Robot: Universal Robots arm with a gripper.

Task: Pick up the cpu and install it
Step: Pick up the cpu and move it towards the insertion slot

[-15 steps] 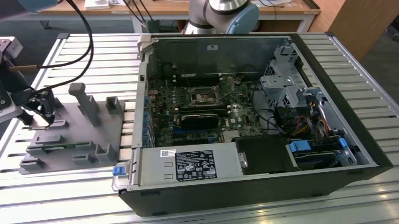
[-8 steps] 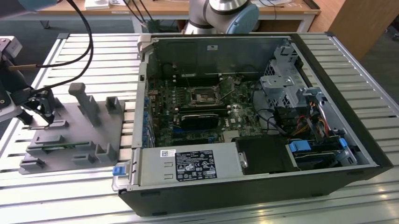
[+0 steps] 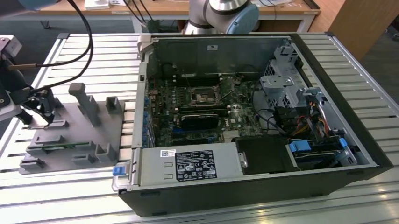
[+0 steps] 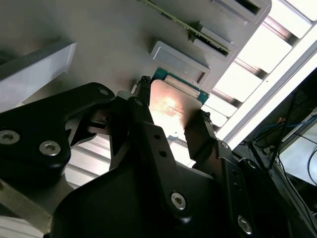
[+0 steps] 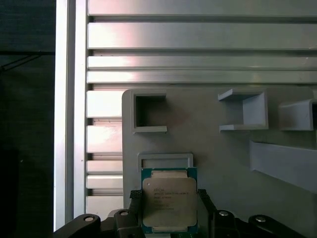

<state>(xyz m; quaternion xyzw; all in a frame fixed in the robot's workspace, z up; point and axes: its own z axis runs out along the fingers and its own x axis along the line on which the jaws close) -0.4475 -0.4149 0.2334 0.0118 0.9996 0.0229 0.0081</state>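
The cpu (image 5: 169, 201) is a flat square chip with a silver-grey top and a green rim. It sits between my gripper's (image 5: 169, 197) two black fingers, just by a small grey frame (image 5: 167, 161) on the grey fixture plate (image 5: 208, 148). In the second wrist view the fingers (image 4: 198, 130) press against opposite edges of the cpu (image 4: 171, 108). In the exterior view my gripper (image 3: 39, 109) stands low over the plate's (image 3: 74, 135) side at the exterior view's left. The motherboard socket (image 3: 204, 95) lies inside the open computer case (image 3: 249, 121).
Upright grey holders (image 3: 87, 103) stand on the fixture plate, and a thin green memory stick (image 3: 56, 146) lies in a slot near its front. Black cables (image 3: 84, 42) hang above the plate. The slatted metal table (image 3: 93, 51) carries everything.
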